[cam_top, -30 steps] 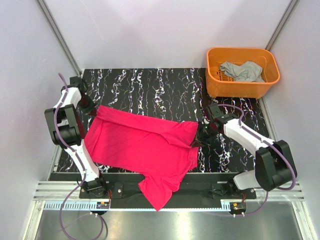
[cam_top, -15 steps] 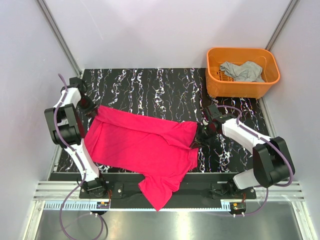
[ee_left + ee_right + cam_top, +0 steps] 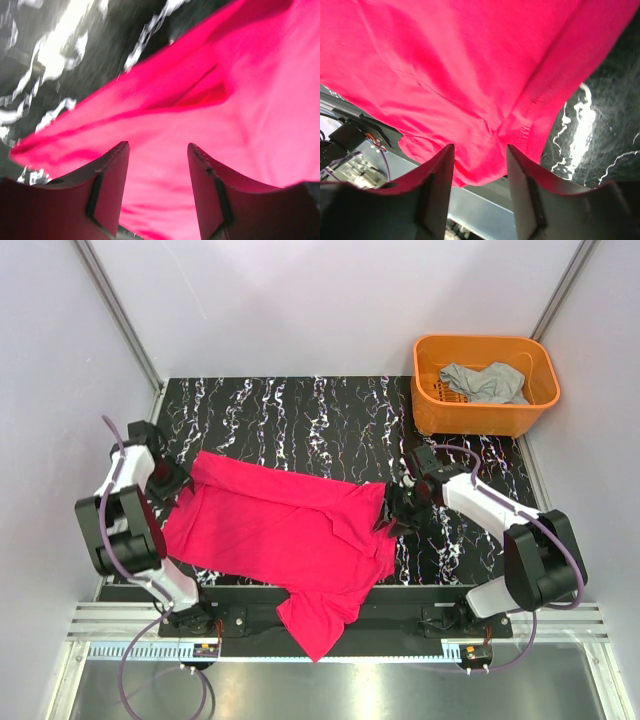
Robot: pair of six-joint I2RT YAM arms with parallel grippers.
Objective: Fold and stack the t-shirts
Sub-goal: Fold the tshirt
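Observation:
A magenta-red t-shirt (image 3: 285,530) lies spread across the black marbled table (image 3: 300,410), one end hanging over the near edge. A light grey t-shirt (image 3: 485,383) lies crumpled in the orange basket (image 3: 430,405). My left gripper (image 3: 172,490) is at the red shirt's left edge, jaws open, with the red t-shirt (image 3: 240,100) beneath them and nothing pinched. My right gripper (image 3: 392,508) is at the shirt's right edge, jaws open over the red t-shirt (image 3: 460,65), holding nothing. In the wrist views the left gripper (image 3: 157,150) and right gripper (image 3: 480,152) both show a clear gap.
The orange basket stands at the table's back right corner. Grey walls close in the left, right and back sides. A metal rail (image 3: 340,625) with the arm bases runs along the near edge.
Both grippers have gone from shut to open, letting go of the red shirt's edges. The left arm has shifted slightly toward the near left; the shirt's left edge has settled.

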